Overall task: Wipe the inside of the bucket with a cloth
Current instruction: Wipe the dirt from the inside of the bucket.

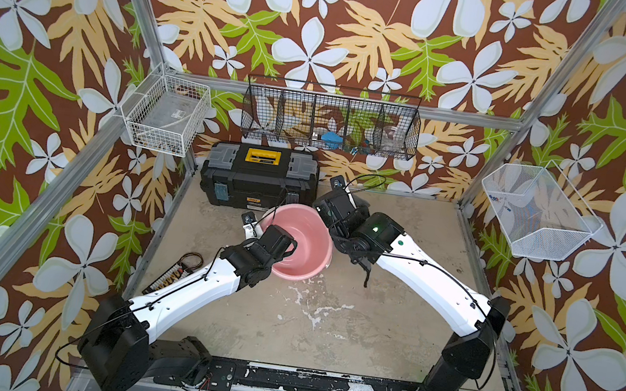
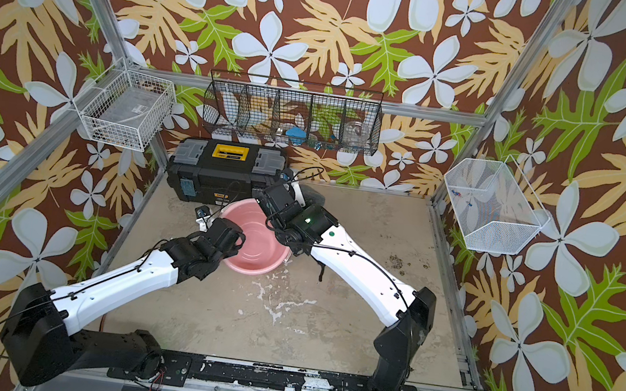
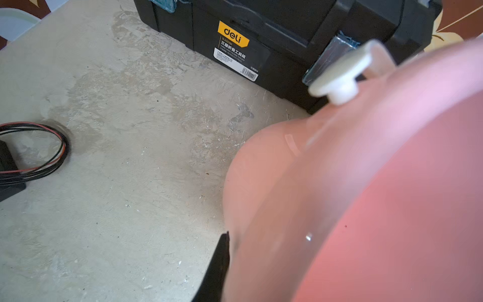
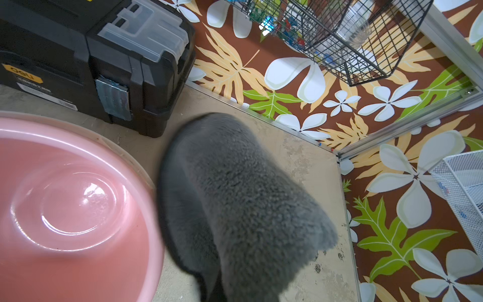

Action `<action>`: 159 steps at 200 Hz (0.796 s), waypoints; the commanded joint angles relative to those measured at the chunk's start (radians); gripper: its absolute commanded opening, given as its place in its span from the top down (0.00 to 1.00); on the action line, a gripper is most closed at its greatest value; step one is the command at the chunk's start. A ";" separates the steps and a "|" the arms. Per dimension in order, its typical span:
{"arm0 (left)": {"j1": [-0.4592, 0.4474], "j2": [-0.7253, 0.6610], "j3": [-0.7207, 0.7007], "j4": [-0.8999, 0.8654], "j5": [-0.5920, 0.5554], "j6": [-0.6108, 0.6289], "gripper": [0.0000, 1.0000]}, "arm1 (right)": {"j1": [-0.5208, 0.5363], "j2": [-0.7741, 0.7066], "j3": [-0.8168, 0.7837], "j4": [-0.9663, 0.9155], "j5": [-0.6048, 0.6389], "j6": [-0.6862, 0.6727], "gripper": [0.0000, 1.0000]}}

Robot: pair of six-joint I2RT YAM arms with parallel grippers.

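The pink bucket [image 1: 301, 258] [image 2: 256, 257] stands in front of the toolbox; its inside [image 4: 65, 198] looks bare and glossy. My left gripper [image 1: 281, 245] [image 2: 234, 240] is shut on the bucket's left rim. One black finger [image 3: 218, 264] lies against the outer wall [image 3: 339, 196], below a white handle lug [image 3: 339, 75]; the other finger is hidden. My right gripper [image 1: 338, 208] [image 2: 282, 200] hovers at the bucket's right rim, shut on the grey cloth [image 4: 243, 198]. The cloth hangs outside the rim and covers the jaws.
A black toolbox [image 1: 259, 181] [image 4: 78, 57] sits right behind the bucket. A circuit board with looped wires [image 1: 174, 272] [image 3: 34, 151] lies to the left. Wire baskets hang on the left post [image 1: 165, 115], the back wall [image 1: 331, 121] and the right wall [image 1: 539, 214].
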 commanded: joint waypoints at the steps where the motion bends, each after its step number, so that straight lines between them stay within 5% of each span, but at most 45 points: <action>1: -0.001 -0.005 0.003 -0.019 -0.017 0.008 1.00 | 0.000 -0.032 -0.029 0.050 -0.007 0.006 1.00; 66: 0.001 -0.061 -0.035 0.053 0.060 0.000 1.00 | 0.000 -0.216 -0.192 0.275 -0.404 0.063 1.00; 106: -0.001 -0.068 -0.029 0.056 0.123 -0.018 1.00 | 0.000 -0.158 -0.232 0.352 -0.615 0.147 1.00; 159: 0.000 -0.108 -0.034 0.058 0.152 -0.026 1.00 | -0.002 -0.048 -0.324 0.456 -0.656 0.232 1.00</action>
